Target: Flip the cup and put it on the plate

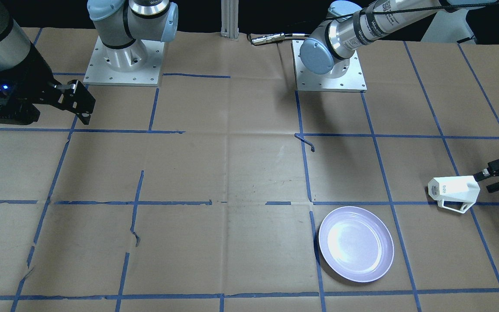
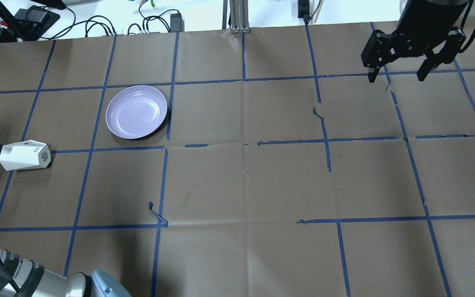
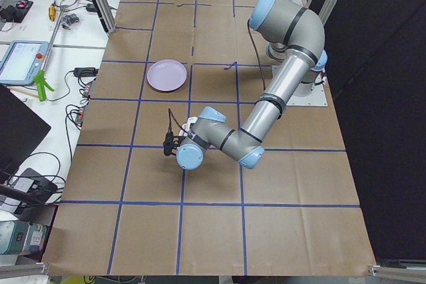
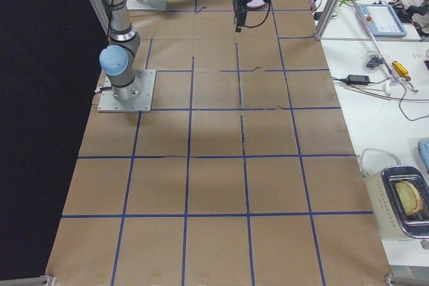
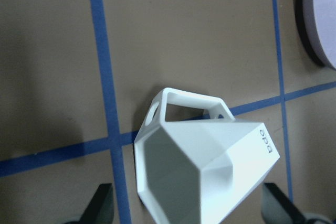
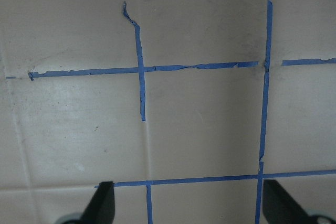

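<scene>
The white faceted cup (image 1: pixel 453 190) lies on its side on the brown paper, handle against the table, near the table's left end; it also shows in the overhead view (image 2: pixel 25 156). Its open mouth faces my left gripper (image 1: pixel 487 182), whose jaws stand wide open at the rim; in the left wrist view the cup (image 5: pixel 210 166) sits between the two spread fingers (image 5: pixel 100 205). The lavender plate (image 1: pixel 355 244) lies empty a short way off, also in the overhead view (image 2: pixel 136 111). My right gripper (image 2: pixel 396 77) hangs open and empty above the far right of the table.
Blue tape lines grid the brown paper. A loose tape curl (image 2: pixel 157 214) sticks up near the middle. The two arm bases (image 1: pixel 329 65) stand at the robot's edge. Cables and devices (image 2: pixel 97 20) lie beyond the far edge.
</scene>
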Motion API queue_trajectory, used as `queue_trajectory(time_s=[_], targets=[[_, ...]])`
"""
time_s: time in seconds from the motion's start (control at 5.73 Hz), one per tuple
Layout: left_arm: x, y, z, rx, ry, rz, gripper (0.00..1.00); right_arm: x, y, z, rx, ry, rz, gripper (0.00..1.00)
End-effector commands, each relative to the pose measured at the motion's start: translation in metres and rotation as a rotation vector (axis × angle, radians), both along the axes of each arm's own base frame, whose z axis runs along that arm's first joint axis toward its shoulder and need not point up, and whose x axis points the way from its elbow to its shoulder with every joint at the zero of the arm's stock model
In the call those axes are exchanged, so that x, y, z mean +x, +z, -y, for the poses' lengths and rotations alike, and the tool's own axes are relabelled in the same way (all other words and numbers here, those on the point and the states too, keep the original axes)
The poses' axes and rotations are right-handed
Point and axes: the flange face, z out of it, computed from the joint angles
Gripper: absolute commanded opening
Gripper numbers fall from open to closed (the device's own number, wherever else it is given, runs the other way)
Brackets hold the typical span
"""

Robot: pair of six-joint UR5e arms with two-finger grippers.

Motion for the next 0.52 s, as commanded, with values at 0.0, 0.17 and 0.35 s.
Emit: queue_trajectory(time_s=[0.0, 0.17, 0.35], targets=[[-0.0171, -0.0130, 0.0053, -0.007, 0.014, -0.124, 0.98, 0.0000, 0.0000, 0.0000, 0.000, 0.000, 0.000, 1.00], [-0.0180, -0.0181, 0.0056, -0.011, 0.025, -0.146, 0.92, 0.0000, 0.0000, 0.0000, 0.000, 0.000, 0.000, 1.00], [-0.0195, -0.0180, 0.0045, -0.001, 0.026, -0.160, 0.72, 0.0000, 0.0000, 0.0000, 0.000, 0.000, 0.000, 1.00]])
